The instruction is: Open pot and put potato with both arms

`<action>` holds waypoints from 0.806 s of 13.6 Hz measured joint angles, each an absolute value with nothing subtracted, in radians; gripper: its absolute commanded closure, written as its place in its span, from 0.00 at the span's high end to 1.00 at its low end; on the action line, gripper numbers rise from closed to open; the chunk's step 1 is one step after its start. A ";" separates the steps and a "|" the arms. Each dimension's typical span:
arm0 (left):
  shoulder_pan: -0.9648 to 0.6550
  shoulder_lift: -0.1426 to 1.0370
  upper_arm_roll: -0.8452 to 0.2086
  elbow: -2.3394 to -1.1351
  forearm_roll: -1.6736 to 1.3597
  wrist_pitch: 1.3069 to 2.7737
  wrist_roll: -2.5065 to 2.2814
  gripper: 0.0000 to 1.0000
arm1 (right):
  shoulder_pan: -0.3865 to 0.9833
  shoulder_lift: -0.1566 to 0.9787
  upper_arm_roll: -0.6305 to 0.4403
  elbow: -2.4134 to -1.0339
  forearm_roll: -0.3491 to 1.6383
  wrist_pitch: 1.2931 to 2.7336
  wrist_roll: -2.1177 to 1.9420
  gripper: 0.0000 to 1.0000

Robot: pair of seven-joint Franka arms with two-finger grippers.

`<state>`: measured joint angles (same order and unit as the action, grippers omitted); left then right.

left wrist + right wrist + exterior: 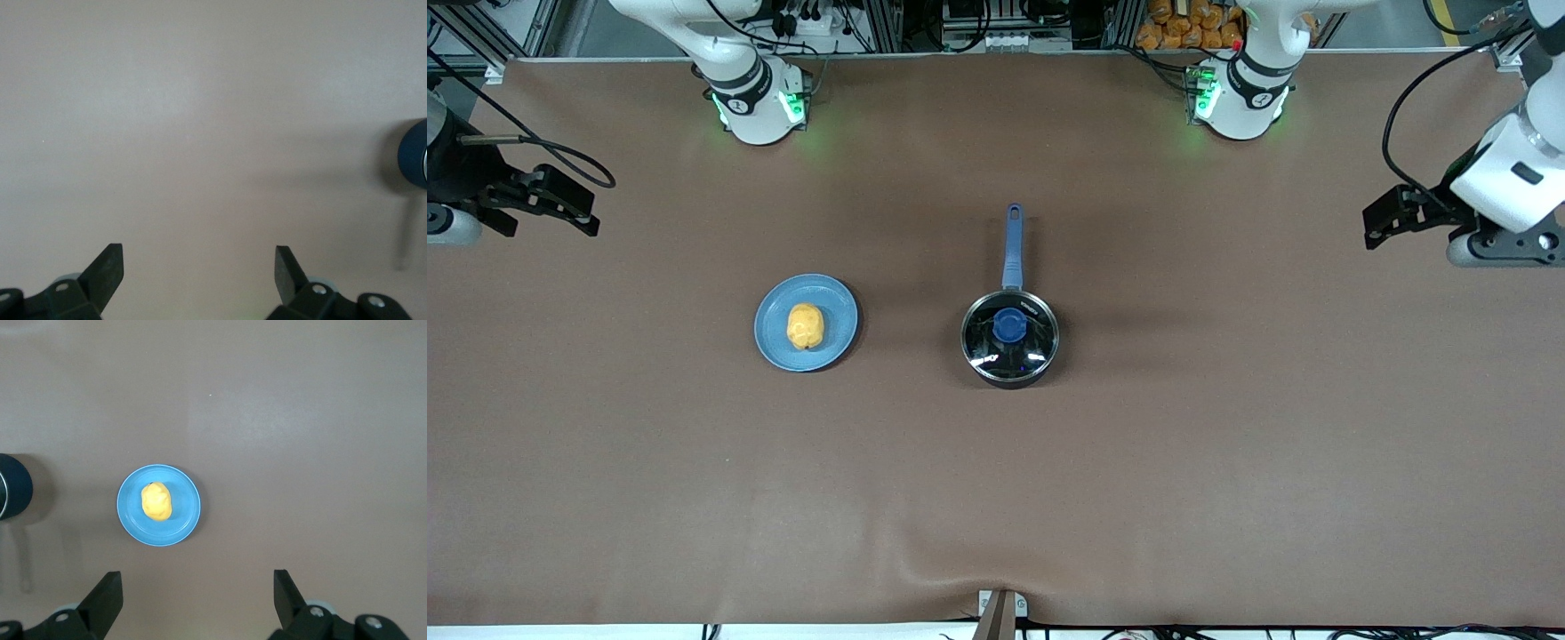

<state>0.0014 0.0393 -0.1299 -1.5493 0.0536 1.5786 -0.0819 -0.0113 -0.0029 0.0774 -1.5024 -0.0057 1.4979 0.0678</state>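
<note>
Two things sit mid-table, about level with each other. The pot (pixel 1009 338) stands toward the left arm's end, its glass lid (pixel 1009 331) seated and its blue knob (pixel 1009 325) dead centre, an easy pinch point from above. Its blue handle (pixel 1012 246) runs straight toward the robots' bases, which leaves the rim clear on both arms' sides. The potato (pixel 805 325), a lumpy yellow-orange oval, lies in the middle of a blue plate (pixel 769 333) toward the right arm's end, well apart from the pot. That split looks deliberate: each arm gets the thing closest to its own reach, lid for the left, potato for the right.

Farther up, both arms wait high at the table's ends. The left gripper (pixel 1383 222) hangs over bare cloth, fingers (pixel 107 270) spread wide and holding nothing. The right gripper (pixel 574 212) hangs likewise, fingers (pixel 105 597) wide apart and empty, its wrist camera looking down at the plate. Nothing of the task is begun; the lid is on.
</note>
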 measured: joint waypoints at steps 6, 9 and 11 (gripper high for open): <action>0.004 0.027 -0.130 -1.528 0.054 1.590 -0.082 1.00 | -0.011 -0.003 0.077 -1.503 -0.006 1.498 0.068 1.00; 0.004 -0.003 -0.130 -1.524 0.054 1.581 -0.082 1.00 | -0.011 -0.003 0.077 -1.503 -0.006 1.498 0.068 1.00; 0.004 -0.009 -0.130 -1.525 0.053 1.569 -0.082 1.00 | -0.011 -0.003 0.077 -1.503 -0.006 1.497 0.068 1.00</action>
<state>0.0042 -0.0093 -0.1300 -1.5248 0.0531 1.5692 -0.0819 -0.0113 -0.0029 0.0773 -1.5027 -0.0057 1.4973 0.0678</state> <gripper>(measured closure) 0.000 0.000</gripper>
